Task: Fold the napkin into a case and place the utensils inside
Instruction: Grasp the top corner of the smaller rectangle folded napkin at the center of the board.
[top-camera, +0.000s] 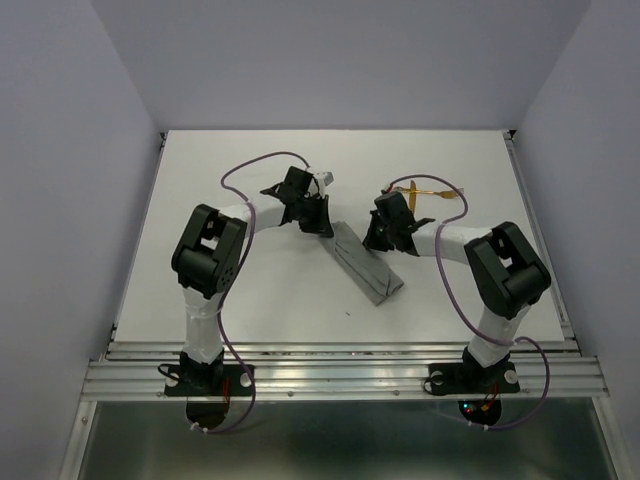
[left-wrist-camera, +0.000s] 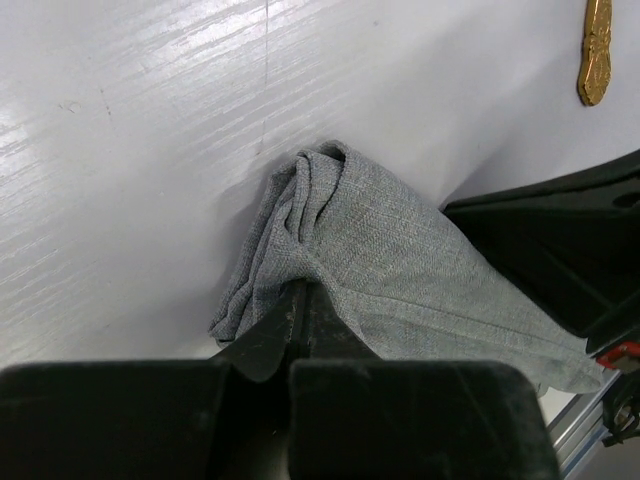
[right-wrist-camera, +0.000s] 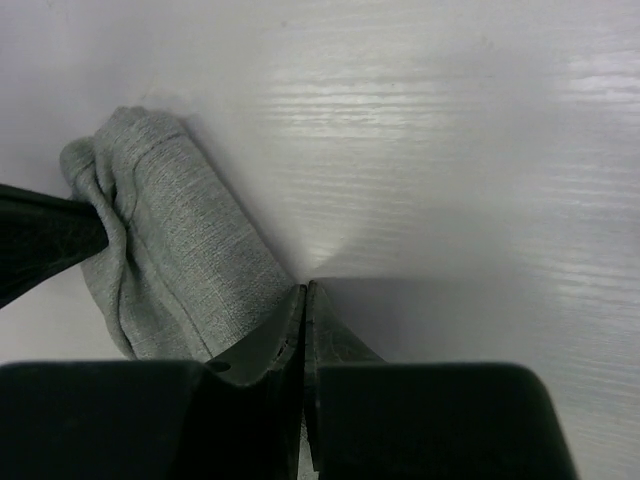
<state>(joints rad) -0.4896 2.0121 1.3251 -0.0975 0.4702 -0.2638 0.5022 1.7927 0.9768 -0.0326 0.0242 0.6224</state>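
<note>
The grey napkin (top-camera: 368, 268) lies folded into a narrow strip, running diagonally between the two arms. My left gripper (top-camera: 316, 218) is at its far end. In the left wrist view the napkin (left-wrist-camera: 400, 260) bunches up against that gripper (left-wrist-camera: 300, 290), which is shut with its tips touching the cloth; no cloth shows between the jaws. My right gripper (top-camera: 380, 238) is shut too. Its tips (right-wrist-camera: 305, 287) are right at the napkin's long edge. The golden utensils (top-camera: 432, 192) lie behind the right gripper, partly hidden by it. One golden handle (left-wrist-camera: 595, 50) shows in the left wrist view.
The white table (top-camera: 250, 290) is walled at the back and both sides, with a metal rail (top-camera: 340, 350) along its near edge. Purple cables (top-camera: 245, 170) loop over both arms. The right gripper's black body (left-wrist-camera: 560, 250) stands close beside the napkin.
</note>
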